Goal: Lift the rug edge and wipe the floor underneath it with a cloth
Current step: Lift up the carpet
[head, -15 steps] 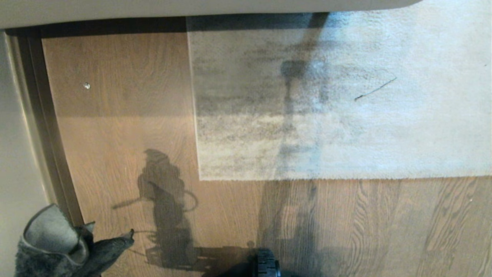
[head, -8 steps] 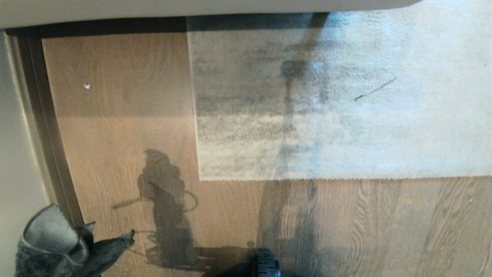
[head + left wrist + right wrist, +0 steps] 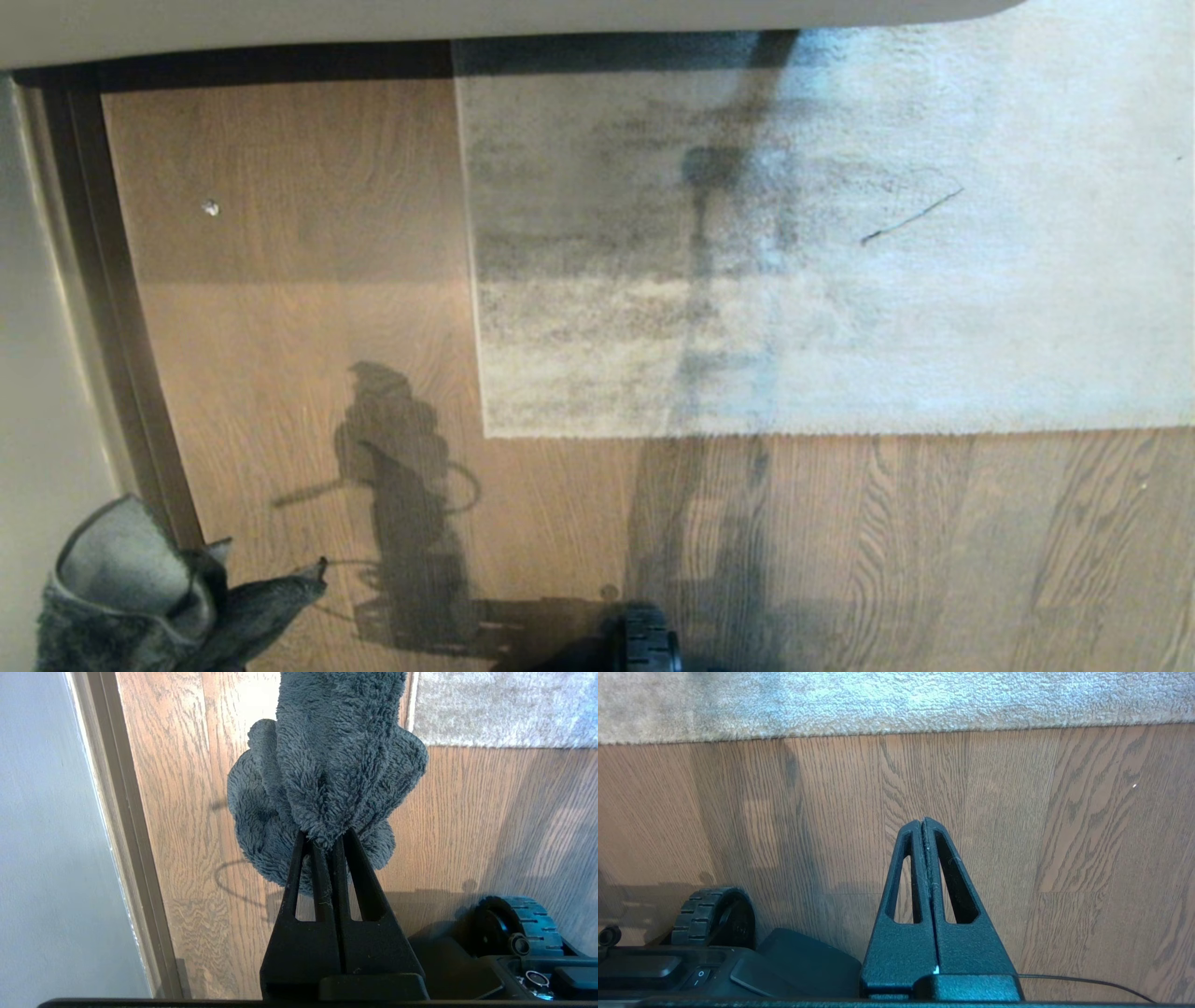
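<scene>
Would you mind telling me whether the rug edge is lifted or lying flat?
Flat. The rug edge rests straight on the floor, with no pale underside showing.

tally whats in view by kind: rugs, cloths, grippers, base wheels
rug: 1
cloth: 1
grippers: 2, the left gripper shut on the cloth, the right gripper shut and empty
base wheel: 1
total: 5
</scene>
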Robot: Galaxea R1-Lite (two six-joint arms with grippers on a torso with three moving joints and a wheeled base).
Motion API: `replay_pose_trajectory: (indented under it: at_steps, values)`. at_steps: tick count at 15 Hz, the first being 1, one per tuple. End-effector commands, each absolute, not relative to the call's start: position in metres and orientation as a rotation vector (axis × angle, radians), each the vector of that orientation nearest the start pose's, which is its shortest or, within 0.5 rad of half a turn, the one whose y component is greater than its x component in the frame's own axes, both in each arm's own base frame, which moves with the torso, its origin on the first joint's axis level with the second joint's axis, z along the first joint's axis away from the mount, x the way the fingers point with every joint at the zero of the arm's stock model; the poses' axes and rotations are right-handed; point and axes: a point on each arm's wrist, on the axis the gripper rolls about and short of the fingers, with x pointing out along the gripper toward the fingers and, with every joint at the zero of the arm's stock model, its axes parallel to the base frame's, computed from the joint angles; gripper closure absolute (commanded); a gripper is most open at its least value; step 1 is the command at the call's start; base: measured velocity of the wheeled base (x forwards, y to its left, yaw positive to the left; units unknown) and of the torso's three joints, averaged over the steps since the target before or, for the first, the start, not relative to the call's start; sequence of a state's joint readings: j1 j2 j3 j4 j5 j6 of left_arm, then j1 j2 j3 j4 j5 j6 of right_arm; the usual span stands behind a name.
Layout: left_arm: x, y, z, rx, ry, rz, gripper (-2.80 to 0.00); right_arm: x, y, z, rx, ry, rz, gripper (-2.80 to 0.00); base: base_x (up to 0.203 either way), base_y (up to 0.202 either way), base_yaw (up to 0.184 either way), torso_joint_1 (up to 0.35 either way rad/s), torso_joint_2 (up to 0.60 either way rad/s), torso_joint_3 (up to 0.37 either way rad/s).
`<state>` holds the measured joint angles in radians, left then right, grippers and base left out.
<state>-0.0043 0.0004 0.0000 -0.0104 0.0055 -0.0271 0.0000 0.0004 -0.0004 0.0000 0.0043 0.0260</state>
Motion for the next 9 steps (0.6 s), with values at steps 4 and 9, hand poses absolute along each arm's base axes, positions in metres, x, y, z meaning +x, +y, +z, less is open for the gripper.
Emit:
replay_pose_trajectory:
  at_steps: [4,9]
  values:
    - [-0.0228,0.0002,0.0766,-0.028,-0.011,0.001,0.0,-0.0228,0.0001,0.0756,0.026,0.0,0.005,0.0,0.0,0.0,0.0,0.0,0.0,0.0]
    - [-0.0228,0.0002,0.0766,-0.028,-0.011,0.001,0.0,-0.0228,0.0001,0.0755,0.026,0.0,0.005,0.0,0.0,0.0,0.0,0.0,0.0,0.0]
